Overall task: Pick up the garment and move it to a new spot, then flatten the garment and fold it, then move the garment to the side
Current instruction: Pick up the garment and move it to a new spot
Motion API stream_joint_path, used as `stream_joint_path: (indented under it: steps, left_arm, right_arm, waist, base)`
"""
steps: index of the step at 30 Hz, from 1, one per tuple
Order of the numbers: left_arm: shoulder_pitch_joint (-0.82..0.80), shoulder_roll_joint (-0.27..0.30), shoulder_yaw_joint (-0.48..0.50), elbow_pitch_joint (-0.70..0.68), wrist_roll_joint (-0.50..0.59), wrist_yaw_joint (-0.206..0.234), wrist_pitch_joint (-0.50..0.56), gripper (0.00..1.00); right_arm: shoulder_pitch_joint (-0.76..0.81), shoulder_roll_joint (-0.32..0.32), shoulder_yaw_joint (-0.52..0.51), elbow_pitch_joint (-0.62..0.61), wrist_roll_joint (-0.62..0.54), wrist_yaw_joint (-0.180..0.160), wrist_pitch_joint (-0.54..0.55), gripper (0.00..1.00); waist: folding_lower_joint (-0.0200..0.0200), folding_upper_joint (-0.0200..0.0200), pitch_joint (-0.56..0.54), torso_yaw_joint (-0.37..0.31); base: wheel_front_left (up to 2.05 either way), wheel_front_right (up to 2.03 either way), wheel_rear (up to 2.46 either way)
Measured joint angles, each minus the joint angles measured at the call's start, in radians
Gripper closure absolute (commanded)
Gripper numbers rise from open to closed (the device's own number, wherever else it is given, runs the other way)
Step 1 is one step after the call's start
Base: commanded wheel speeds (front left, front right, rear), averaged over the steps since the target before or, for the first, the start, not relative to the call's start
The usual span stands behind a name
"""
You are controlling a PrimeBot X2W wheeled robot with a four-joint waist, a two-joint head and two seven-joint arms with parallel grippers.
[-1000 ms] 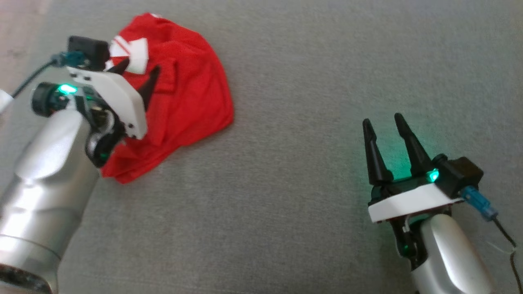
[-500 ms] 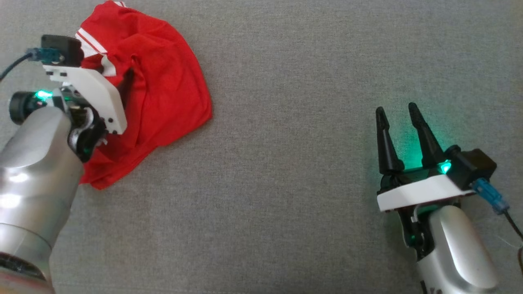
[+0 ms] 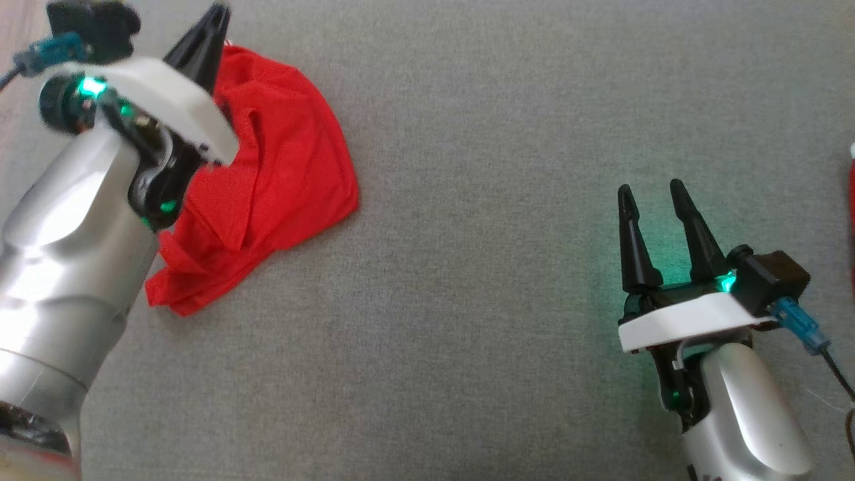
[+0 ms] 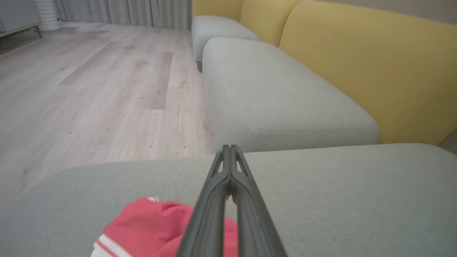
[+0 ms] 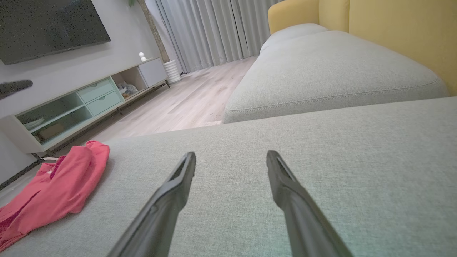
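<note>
- Head view: the left gripper (image 3: 215, 17) is at the upper left, fingers pressed together; the red garment (image 3: 287, 167) lies crumpled on the grey cushion (image 3: 467, 280), partly under that arm. The right gripper (image 3: 648, 190), at the lower right, has its fingers apart and holds nothing
- Left wrist view: the closed fingers have no cloth between their tips; the garment shows at the bottom left, beneath them
- Right wrist view: the spread fingers point across the cushion; the garment lies at the lower left

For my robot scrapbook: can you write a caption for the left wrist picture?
Left gripper, jaws shut, over a crumpled red garment on the grey sofa.
</note>
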State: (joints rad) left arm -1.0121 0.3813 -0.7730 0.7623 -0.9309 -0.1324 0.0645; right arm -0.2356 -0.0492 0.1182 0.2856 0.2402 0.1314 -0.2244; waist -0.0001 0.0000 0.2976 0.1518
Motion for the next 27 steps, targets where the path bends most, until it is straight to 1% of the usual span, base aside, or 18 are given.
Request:
stream_joint_path:
  steps: [3,7,8,12,17,18,23,26,27]
  left_arm:
    - [-0.014,0.002,-0.002,-0.072,-0.025,0.0,-0.031,1.0]
    - [-0.02,0.024,-0.006,-0.127,-0.034,0.0,-0.032,1.0]
    - [-0.019,0.04,-0.015,-0.139,-0.013,0.012,-0.049,1.0]
    - [-0.006,0.052,-0.008,-0.181,-0.002,0.05,-0.105,1.0]
    - [0.085,0.059,-0.001,-0.262,0.016,0.129,-0.197,1.0]
    - [0.115,0.062,0.001,-0.28,0.015,0.144,-0.214,1.0]
    - [0.292,0.079,0.023,-0.382,0.016,0.25,-0.283,1.0]
    - [0.401,0.078,0.021,-0.443,0.019,0.292,-0.299,1.0]
    - [0.438,0.078,0.018,-0.458,0.029,0.308,-0.305,0.76]
  right_arm:
    - [0.002,0.0,0.005,0.01,0.012,0.0,-0.005,0.0]
    - [0.004,0.0,0.017,0.021,0.039,0.0,-0.012,0.0]
    - [0.006,0.0,0.021,0.025,0.052,0.0,-0.015,0.0]
    - [0.014,0.0,0.02,0.028,0.061,0.0,-0.023,0.0]
    - [0.037,0.0,0.016,0.025,0.061,0.0,-0.024,0.0]
    - [0.042,0.0,0.015,0.02,0.061,0.0,-0.024,0.0]
    - [0.07,0.001,0.008,-0.003,0.061,0.0,-0.024,0.0]
    - [0.103,0.001,0.002,-0.01,0.06,0.0,-0.026,0.0]
    - [0.113,0.001,0.001,-0.011,0.06,0.0,-0.026,0.0]
  waist:
    - [0.0,0.0,-0.024,-0.001]
    - [0.0,0.0,-0.05,-0.016]
    - [0.0,0.0,-0.061,-0.026]
    - [0.0,0.0,-0.088,-0.041]
    - [0.0,0.0,-0.128,-0.039]
    - [0.0,0.0,-0.137,-0.037]
    - [-0.0001,0.0,-0.184,-0.017]
    - [-0.0001,0.0,-0.211,0.003]
    - [0.0,0.0,-0.219,0.01]
  base:
    - [0.0,0.0,0.0]
    - [0.0,0.0,0.0]
    - [0.0,0.0,0.0]
    - [0.0,0.0,0.0]
    - [0.0,0.0,0.0]
    - [0.0,0.0,0.0]
    - [0.0,0.0,0.0]
    - [0.0,0.0,0.0]
    - [0.0,0.0,0.0]
